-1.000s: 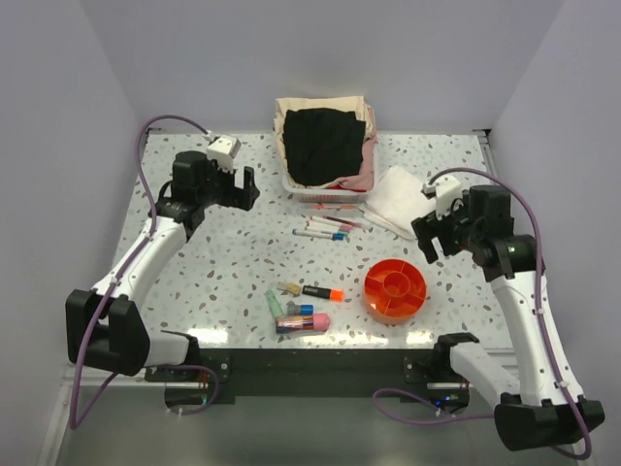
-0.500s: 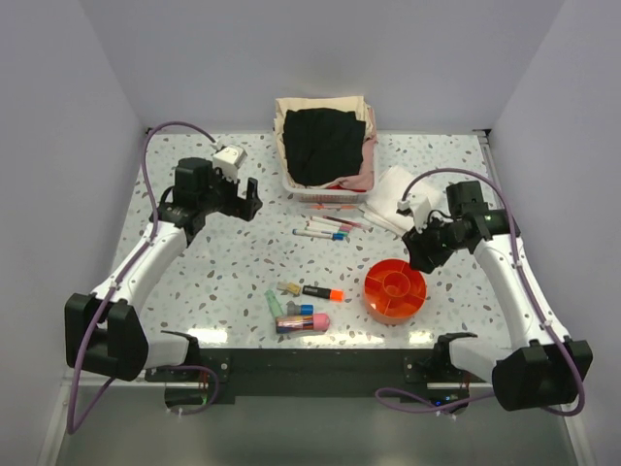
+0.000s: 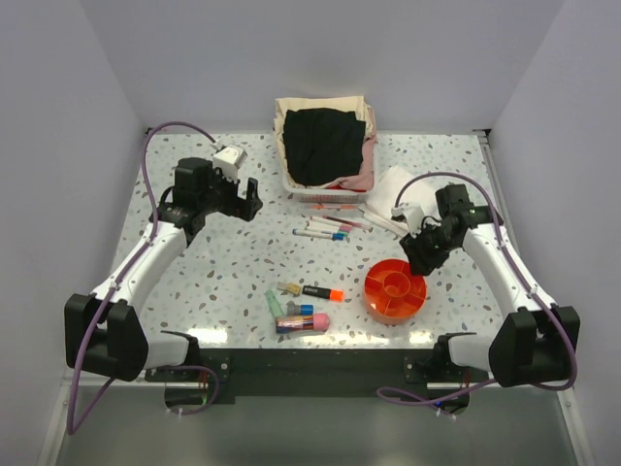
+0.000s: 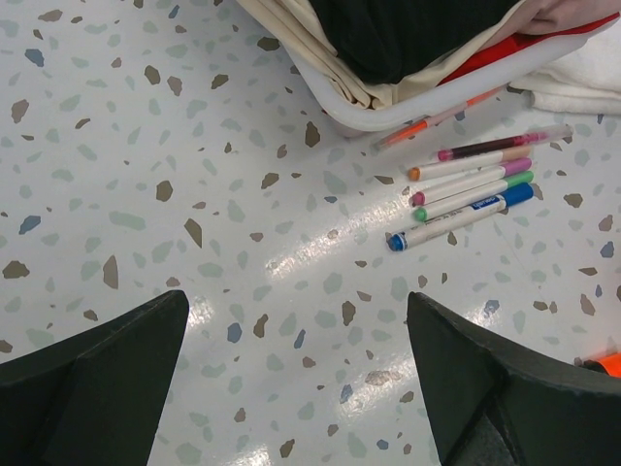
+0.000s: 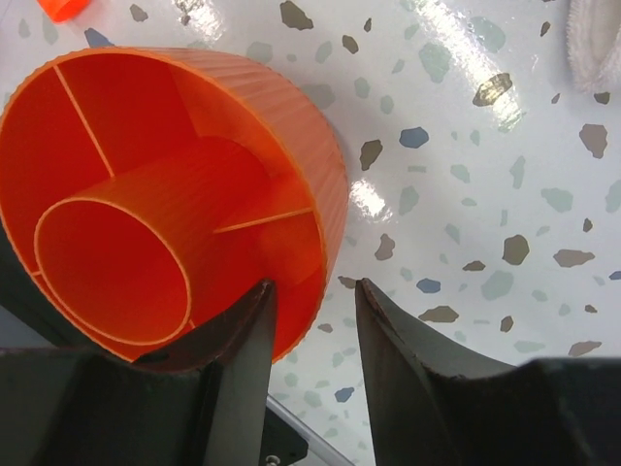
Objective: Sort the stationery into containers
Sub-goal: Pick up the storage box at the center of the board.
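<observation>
Speckled table, plain grey walls round it.

R gripper: fingers apart, straddling outer wall of the orange tray. One finger was on the inner side over a compartment, the other outside over bare table. A slit of table showed betw. wall and outer finger, so no clamp seen. Contact on inner side could not be resolved. Tray sat front-right of centre. Central cup and the compartments in view were empty; part of tray was hidden behind inner finger.

L gripper: fingers wide apart, nothing betw. them, hovering over bare table at far left, well apart from tray. Beyond it in wrist view lay a row of thin pens, side by side. The farthest one lay right against the rim of the white basket of clothes.

Further out, top view: second cluster near front edge, left of tray.
- black-and-orange marker
- green tube
- pink eraser
- short coloured pieces

Folded white cloth lay beside basket on the right, R arm just beside it.

Progress (judgement): approx. nil. No item in tray and none held, so the whole lot was left to sort. R arm looked set on gripping or repositioning the tray, prob. to bring it nearer the items before any pick. L arm was best placed for the pens.
</observation>
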Action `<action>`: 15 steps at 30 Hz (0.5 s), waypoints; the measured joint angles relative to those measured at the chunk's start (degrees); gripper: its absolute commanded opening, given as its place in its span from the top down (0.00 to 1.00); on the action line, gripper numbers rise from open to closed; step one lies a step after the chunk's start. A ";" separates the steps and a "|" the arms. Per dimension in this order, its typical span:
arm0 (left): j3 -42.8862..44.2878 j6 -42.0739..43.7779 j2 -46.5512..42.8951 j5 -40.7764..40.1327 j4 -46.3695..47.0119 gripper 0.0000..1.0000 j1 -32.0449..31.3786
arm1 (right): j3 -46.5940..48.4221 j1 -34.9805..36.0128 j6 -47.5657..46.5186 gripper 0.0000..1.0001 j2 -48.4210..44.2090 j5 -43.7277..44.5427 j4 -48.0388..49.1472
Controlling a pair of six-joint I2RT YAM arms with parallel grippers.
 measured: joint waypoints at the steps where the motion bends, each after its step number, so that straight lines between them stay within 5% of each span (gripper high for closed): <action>1: 0.00 0.00 0.00 0.00 -0.02 0.00 0.00 | -0.22 0.02 0.02 0.62 0.24 0.13 0.46; 6: 0.00 0.04 0.02 -0.04 -0.02 0.00 0.00 | -2.36 1.44 0.15 0.73 1.62 2.05 3.23; 11: 0.02 0.42 0.02 -0.24 -0.07 0.00 0.00 | -3.21 4.09 0.20 0.98 2.45 4.13 5.44; 15: 0.02 1.09 0.02 -0.94 -0.55 0.00 0.00 | -2.99 6.78 0.44 1.00 2.47 5.86 6.03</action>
